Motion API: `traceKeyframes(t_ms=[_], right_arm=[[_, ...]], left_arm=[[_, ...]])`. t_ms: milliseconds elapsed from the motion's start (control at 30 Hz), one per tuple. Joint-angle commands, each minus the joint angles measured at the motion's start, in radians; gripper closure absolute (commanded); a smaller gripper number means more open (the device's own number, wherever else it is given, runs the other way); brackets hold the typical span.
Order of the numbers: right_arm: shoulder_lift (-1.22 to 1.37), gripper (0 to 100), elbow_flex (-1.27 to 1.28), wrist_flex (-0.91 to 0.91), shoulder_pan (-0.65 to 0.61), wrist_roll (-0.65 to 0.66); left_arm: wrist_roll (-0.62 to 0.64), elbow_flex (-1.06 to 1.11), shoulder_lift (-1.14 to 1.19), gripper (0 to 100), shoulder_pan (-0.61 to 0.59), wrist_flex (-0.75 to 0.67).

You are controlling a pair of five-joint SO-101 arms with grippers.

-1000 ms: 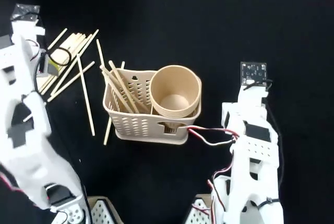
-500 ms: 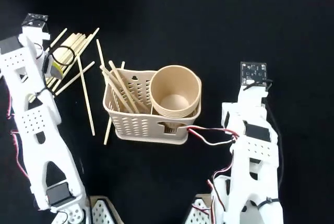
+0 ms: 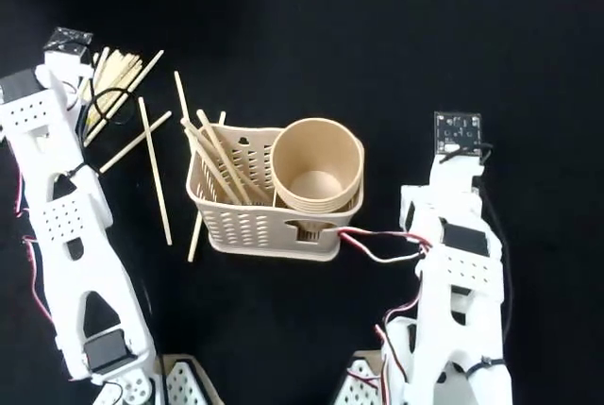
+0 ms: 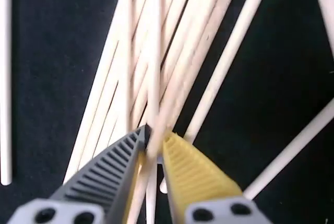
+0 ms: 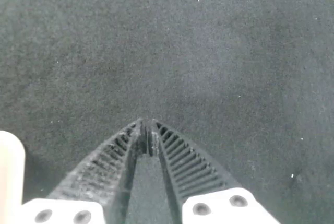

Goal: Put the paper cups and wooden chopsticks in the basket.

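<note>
left claw (image 4: 154,139) clamped on loose chopsticks (image 4: 155,51) upper left of the high view, right claw (image 5: 146,130) pinched together over the black surface (image 5: 235,51), paper cups (image 3: 316,164) already in basket (image 3: 255,227) mid-frame

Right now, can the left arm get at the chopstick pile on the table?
Likely yes: the left gripper sits right at the chopstick pile, its jaws closed around a stick, nothing between.
</note>
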Motion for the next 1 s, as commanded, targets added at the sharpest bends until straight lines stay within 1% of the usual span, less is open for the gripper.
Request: traceKeyframes(t_ms=[0, 67, 167, 400, 567, 767, 967], right_arm=[[0.001, 97.4, -0.002, -0.018, -0.009, 0.011], [0.001, 97.4, -0.002, -0.018, -0.009, 0.011], [0.001, 97.4, -0.002, -0.018, -0.009, 0.011], [0.001, 97.4, -0.002, -0.018, -0.009, 0.011], [-0.001, 97.4, -0.002, -0.018, -0.008, 0.011], [-0.002, 97.4, -0.002, -0.018, -0.006, 0.011], [-0.002, 97.4, -0.002, -0.018, -0.006, 0.011]], left_arm=[[0.089, 0.008, -0.043, 97, -0.005, 0.020], [0.169, 0.027, -0.091, 97, -0.013, 0.020], [0.221, 0.130, -0.196, 97, -0.010, 0.020], [0.298, 0.588, -0.618, 97, 0.047, 0.017], [0.311, 0.822, -0.927, 97, 0.102, -0.005], [0.381, 1.135, -1.243, 97, 0.108, -0.172], [0.382, 1.618, -1.625, 97, 0.148, -0.442]])
